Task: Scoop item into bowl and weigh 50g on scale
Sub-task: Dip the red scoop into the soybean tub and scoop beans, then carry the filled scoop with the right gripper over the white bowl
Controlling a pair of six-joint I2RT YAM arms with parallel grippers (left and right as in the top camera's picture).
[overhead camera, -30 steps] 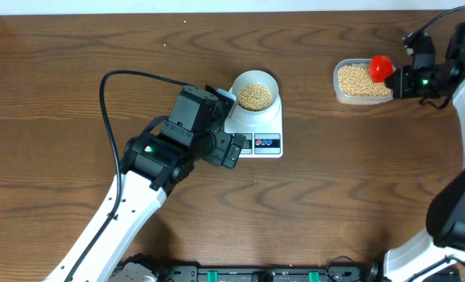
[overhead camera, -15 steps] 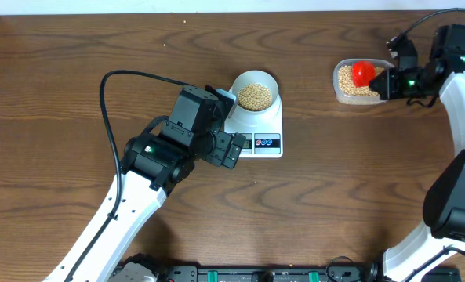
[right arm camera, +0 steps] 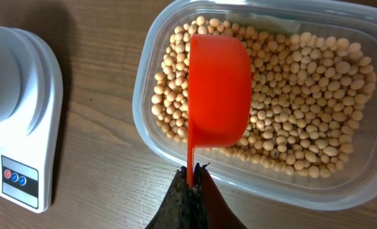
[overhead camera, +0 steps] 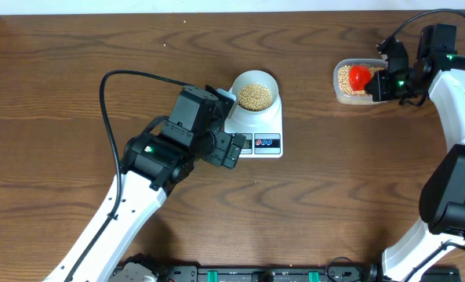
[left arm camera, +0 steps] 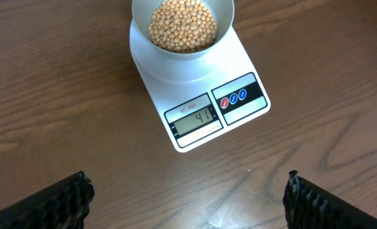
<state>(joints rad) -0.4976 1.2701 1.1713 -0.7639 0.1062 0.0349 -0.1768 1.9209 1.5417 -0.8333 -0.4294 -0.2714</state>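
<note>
Currently clenching the red scoop [right arm camera: 219, 89] by its handle in the right hand [right arm camera: 189, 184], just ahead over soybeans [right arm camera: 290, 127] in the tub [right arm camera: 143, 105]; left hand [left arm camera: 188, 203] released, scale [left arm camera: 194, 95] and bowl [left arm camera: 225, 18] ahead.

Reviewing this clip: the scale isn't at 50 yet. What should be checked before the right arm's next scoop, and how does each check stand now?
1. Reading on the display: shows 41, short of 50: not ok.
2. Bowl sits squarely on the scale: ok.
3. Right gripper shut on the handle of the red scoop: ok.
4. Scoop is over the tub, with plenty of beans in it: ok.
5. Scoop loaded: no beans show on its visible face: not ok.
6. Left gripper open, apart from scale and bowl: ok.
</note>
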